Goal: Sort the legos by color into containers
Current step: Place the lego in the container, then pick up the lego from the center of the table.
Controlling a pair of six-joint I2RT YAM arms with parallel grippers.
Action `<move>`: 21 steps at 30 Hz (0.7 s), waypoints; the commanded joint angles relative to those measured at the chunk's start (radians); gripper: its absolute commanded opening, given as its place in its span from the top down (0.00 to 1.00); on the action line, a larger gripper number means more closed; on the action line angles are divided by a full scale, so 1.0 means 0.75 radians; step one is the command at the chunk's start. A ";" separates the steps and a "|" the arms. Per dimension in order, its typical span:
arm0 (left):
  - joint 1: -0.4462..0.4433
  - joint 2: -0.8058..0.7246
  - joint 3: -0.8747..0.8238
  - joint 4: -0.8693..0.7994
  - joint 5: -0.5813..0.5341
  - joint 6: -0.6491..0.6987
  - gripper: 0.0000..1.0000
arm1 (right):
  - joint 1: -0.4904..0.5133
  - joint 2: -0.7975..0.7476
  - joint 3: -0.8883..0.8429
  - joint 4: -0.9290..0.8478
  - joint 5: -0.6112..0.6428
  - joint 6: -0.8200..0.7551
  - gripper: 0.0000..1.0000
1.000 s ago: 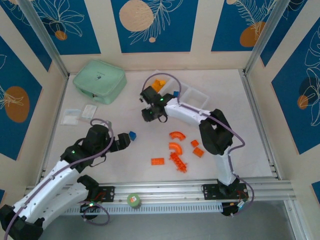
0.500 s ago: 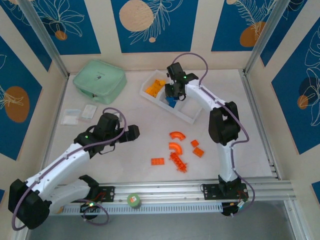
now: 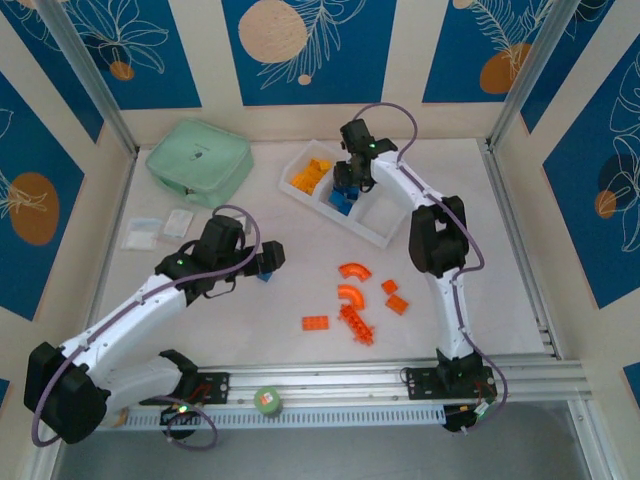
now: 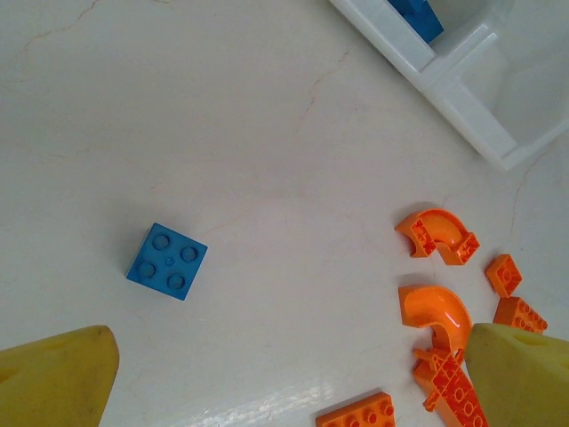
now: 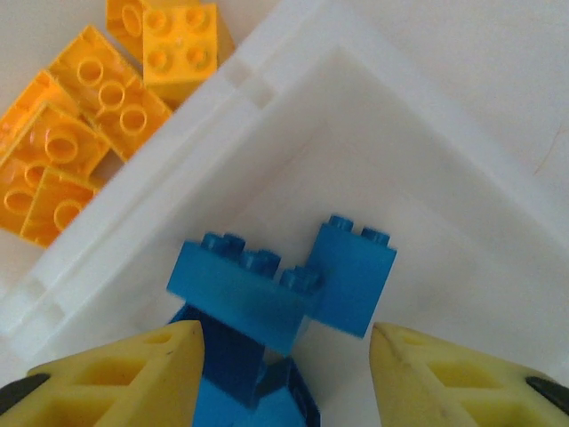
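1. The blue brick (image 4: 167, 261) lies alone, studs up, on the worktop (image 4: 222, 107), under the left pincer (image 4: 289, 342), whose jaws stand wide.
2. It looks light, rigid and smooth. Pinching two opposite flat sides should hold best, as corners may slip.
3. Room is open around it; the orange-red bricks (image 4: 436, 236) lie well apart.
4. The right pincer (image 5: 284, 334) hangs partly open and holds nothing. It is over the blue bricks (image 5: 244, 285) in the tray's (image 5: 267, 116) middle compartment, where the walls crowd any sideways move.

Bright, even overhead light, short soft shadows on the table (image 3: 480, 250) beside the white tray (image 3: 378, 218), its walls near bleached in the right wrist view, yellow fingertips (image 5: 116, 374) just below it blurred.
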 commanded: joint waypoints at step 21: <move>0.032 -0.372 -0.146 -0.201 -0.053 -0.042 0.01 | 0.478 -0.535 -0.710 0.265 -0.108 0.081 0.32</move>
